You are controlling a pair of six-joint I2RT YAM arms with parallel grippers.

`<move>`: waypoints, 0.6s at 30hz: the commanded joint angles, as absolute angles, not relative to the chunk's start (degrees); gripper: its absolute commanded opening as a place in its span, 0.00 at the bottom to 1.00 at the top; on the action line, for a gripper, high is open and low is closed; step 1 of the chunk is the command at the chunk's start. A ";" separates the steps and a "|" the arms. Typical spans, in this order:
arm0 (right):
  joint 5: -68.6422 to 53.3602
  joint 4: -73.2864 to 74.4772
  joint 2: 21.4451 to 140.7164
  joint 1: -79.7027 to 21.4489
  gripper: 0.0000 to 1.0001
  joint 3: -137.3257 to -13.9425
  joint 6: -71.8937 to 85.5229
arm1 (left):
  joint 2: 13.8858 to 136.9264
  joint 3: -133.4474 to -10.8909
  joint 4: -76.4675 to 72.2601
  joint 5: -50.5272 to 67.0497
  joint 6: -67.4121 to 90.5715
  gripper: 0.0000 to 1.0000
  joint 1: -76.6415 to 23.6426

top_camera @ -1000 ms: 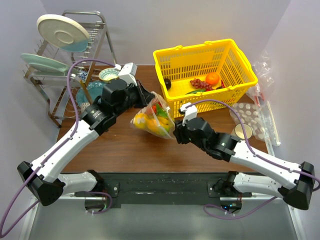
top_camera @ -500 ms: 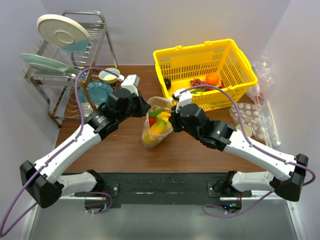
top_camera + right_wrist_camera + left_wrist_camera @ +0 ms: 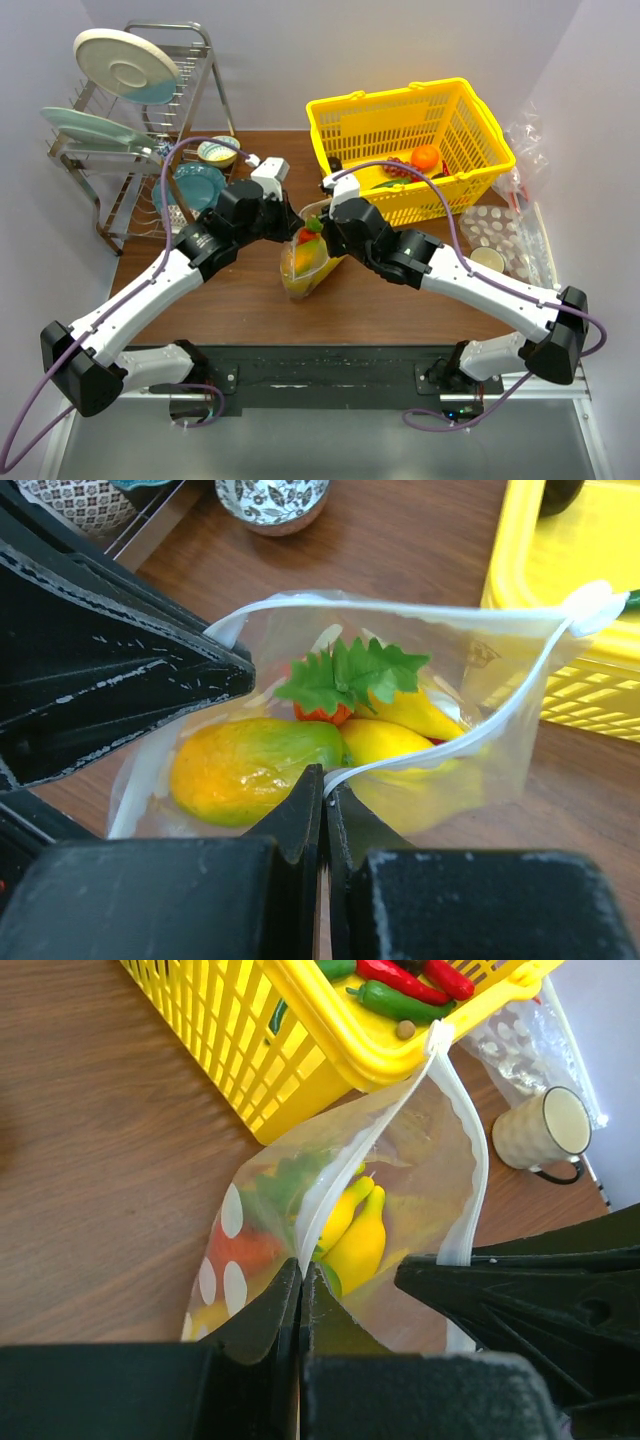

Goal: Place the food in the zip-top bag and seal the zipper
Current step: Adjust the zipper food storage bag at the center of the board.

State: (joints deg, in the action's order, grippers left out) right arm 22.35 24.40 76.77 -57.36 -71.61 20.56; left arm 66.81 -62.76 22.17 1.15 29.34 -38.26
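Yellow basket point(image 3: 330, 1022) and patterned bowl point(image 3: 272, 498) cropped at top edges, zip-top bag point(image 3: 480, 735) bottom hidden behind right hand point(image 3: 323, 780)

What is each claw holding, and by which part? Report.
The left claw and right claw are each shut on the zip-top bag, pinching opposite lips of its whitish zipper strip; the mouth gapes open.

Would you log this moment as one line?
left gripper, right gripper: shut on zipper | food: in zip-top bag | zipper: unsealed
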 commanded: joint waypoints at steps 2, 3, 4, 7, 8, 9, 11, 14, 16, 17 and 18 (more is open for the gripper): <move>20.30 18.29 73.39 -57.39 0.00 -70.41 21.44 | 65.48 -67.58 25.03 -1.39 23.74 0.00 -38.06; 21.00 16.80 72.95 -57.39 0.00 -69.70 21.62 | 65.48 -69.42 25.83 -3.41 22.51 0.00 -38.06; 21.70 16.61 72.51 -57.48 0.00 -69.00 21.97 | 65.48 -70.48 26.45 -4.38 21.89 0.00 -38.06; 23.11 17.92 74.25 -57.39 0.00 -68.56 22.50 | 65.39 -74.78 29.44 -7.11 19.95 0.00 -38.06; 23.12 18.54 74.96 -57.48 0.00 -68.64 22.85 | 65.22 -75.75 30.66 -7.55 19.78 0.00 -38.06; 23.03 19.59 75.67 -57.39 0.00 -68.64 23.29 | 65.04 -77.07 30.93 -8.08 19.51 0.00 -38.06; 21.89 20.30 77.60 -57.39 0.00 -69.60 23.64 | 64.08 -77.08 30.59 -7.82 19.60 0.00 -38.06; 19.08 19.17 77.79 -57.39 0.00 -72.15 22.68 | 62.76 -73.14 28.05 -5.72 20.82 0.00 -38.06; 18.11 18.02 77.26 -57.39 0.00 -74.87 21.10 | 62.67 -69.09 27.07 -4.13 21.62 0.00 -38.06; 17.67 16.89 76.47 -57.39 0.00 -75.67 20.66 | 62.84 -68.04 26.64 -3.70 22.49 0.00 -38.06; 17.23 16.44 76.03 -57.39 0.00 -76.37 19.78 | 63.02 -66.03 26.37 -3.17 22.76 0.00 -37.97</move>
State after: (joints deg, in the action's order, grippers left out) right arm 19.53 20.99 78.94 -57.36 -70.06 21.85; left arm 63.07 -71.13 29.45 -5.67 21.74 -38.26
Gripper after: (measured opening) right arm 0.011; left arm 0.020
